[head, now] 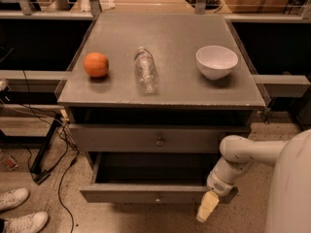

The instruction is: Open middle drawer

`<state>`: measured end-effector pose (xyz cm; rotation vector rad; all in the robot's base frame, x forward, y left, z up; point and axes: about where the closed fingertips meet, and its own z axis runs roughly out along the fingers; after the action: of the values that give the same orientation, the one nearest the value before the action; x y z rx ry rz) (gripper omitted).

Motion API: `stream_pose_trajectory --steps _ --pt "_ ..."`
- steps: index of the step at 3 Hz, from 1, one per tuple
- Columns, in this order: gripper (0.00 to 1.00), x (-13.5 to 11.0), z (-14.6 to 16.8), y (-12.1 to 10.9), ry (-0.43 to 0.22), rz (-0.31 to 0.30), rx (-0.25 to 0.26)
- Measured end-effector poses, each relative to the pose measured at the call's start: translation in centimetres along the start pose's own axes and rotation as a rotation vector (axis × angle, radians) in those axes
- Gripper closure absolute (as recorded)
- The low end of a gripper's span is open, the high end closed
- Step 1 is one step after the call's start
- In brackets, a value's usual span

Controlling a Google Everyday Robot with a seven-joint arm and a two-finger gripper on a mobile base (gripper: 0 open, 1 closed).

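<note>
The middle drawer [146, 193] is the long shallow grey one with a small round knob [158, 197] at its centre. It stands pulled out from the cabinet, and its dark inside shows. Above it is the taller-fronted drawer [146, 139] with the bigger knob [159, 141], pushed in. My gripper [207, 211] hangs from the white arm [243, 154] at the open drawer's right front corner, pointing down toward the floor just below its front edge. It is well to the right of the small knob.
On the cabinet top [165, 33] are an orange [96, 64], a clear plastic bottle [146, 70] lying on its side and a white bowl [216, 61]. Cables [53, 140] trail on the floor at left, near a person's white shoes [19, 210].
</note>
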<state>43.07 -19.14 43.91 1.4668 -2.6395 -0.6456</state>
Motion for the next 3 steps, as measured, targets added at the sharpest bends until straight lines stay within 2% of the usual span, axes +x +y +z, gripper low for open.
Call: stream_pose_trajectory --steps 1,3 --pt "0.00 0.64 -0.06 0.09 0.002 0.005 -0.001" --pt "0.00 0.29 -0.37 -0.37 0.002 0.005 -0.001"
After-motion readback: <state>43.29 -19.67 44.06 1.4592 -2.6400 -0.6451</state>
